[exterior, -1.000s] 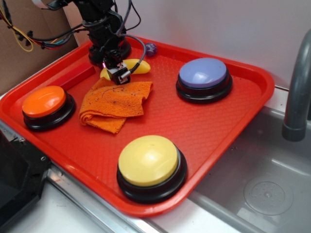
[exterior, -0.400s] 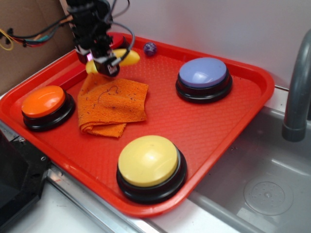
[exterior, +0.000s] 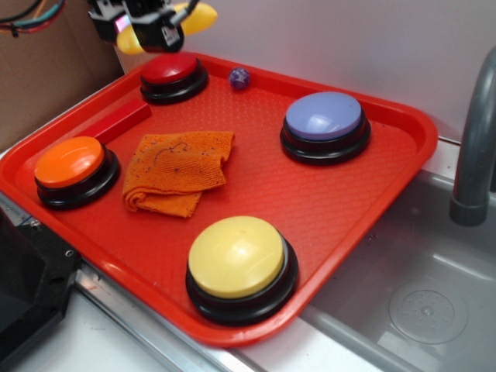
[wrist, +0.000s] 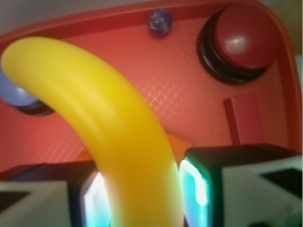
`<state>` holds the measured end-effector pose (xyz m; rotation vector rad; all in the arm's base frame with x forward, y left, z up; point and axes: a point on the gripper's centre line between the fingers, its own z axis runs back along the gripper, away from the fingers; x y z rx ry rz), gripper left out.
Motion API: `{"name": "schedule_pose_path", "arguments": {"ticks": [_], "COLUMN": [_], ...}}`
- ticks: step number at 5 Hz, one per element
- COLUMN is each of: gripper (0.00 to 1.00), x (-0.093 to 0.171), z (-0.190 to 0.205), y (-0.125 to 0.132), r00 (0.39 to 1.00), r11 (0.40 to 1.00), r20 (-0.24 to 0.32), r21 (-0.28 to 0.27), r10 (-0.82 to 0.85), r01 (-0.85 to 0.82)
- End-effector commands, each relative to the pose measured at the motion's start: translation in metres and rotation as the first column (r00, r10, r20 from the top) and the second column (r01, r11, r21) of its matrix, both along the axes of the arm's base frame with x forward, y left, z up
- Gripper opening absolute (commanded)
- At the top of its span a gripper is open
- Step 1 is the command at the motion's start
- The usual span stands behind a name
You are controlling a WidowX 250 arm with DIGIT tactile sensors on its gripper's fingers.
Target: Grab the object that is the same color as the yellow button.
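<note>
Four domed buttons sat on the red tray [exterior: 372, 182]: the yellow button [exterior: 239, 257] at the near edge, the orange button [exterior: 70, 163] at the left, the red button [exterior: 170, 70] at the far left corner, the purple button [exterior: 324, 118] toward the right. The gripper [exterior: 147, 27] was raised above the tray's far left corner, over the red button, its jaws clenched on the toy banana [exterior: 190, 17]. The banana was off the tray surface entirely, held up near the top edge of the exterior view, one end sticking out to the right of the gripper and a bit of yellow showing on the other side.

Wrist view: the banana [wrist: 109, 132] filled the middle, curving up and left from between the two fingers [wrist: 199, 184], which pressed it on either side. Below it lay the tray floor, the red button [wrist: 244, 40] upper right, a red block [wrist: 246, 120] beside it, a small purple ball [wrist: 160, 21] at the rim.

An orange cloth [exterior: 177, 170] lay crumpled on the tray between the orange button and the middle, apart from the red block [exterior: 120, 122]. The purple ball [exterior: 239, 77] rested near the back rim. A grey faucet [exterior: 474, 147] and sink stood at right.
</note>
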<state>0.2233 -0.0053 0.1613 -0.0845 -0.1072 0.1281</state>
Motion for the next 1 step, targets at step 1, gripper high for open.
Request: {"name": "schedule_pose_path", "arguments": {"ticks": [1], "gripper": [0.00], "x": [-0.0042], "z": [0.0351], "y": [-0.0181], "r00": [0.997], "r11": [0.999], "r20": [0.063], "r21": [0.016], "r10": [0.040], "r01": [-0.041]}}
